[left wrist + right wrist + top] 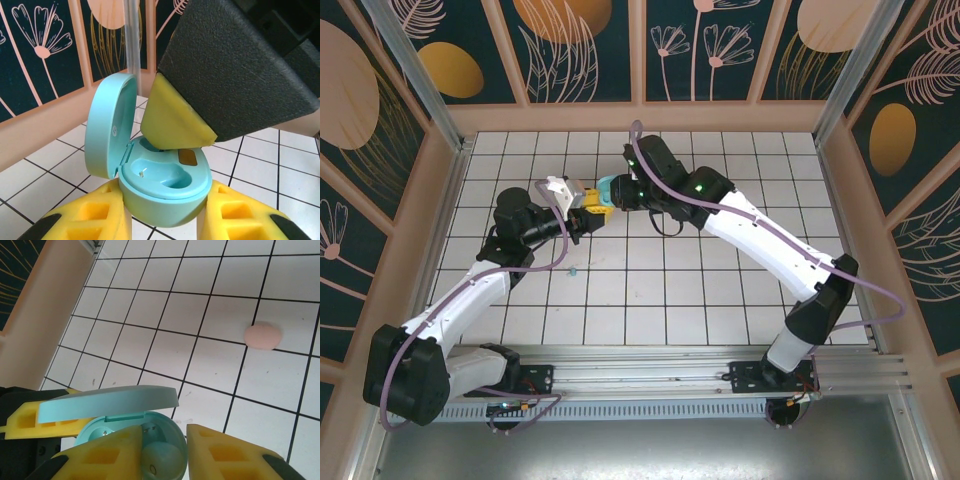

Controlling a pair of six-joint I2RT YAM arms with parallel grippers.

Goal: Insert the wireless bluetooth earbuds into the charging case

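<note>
Top view: L hand (590, 212) clenched on the teal charging case (607, 184), held above the counter (720, 300) left of centre, toward the far edge. R hand (618, 196) was at the case from the right. A tiny teal nub (572, 270) lay on a tile closer to the near edge, beside the L forearm.

L wrist: case open, lid (107, 125) upright at left. One well (167, 175) was empty, w/ a yellow R finger (170, 125) tipped over the other.

R wrist: R fingers sat either side of a teal earbud (159, 457), directly over the open case. Pinched or only bracketed, couldn't tell. A pale pink rounded piece (263, 336) lay alone on a tile, well apart.
</note>
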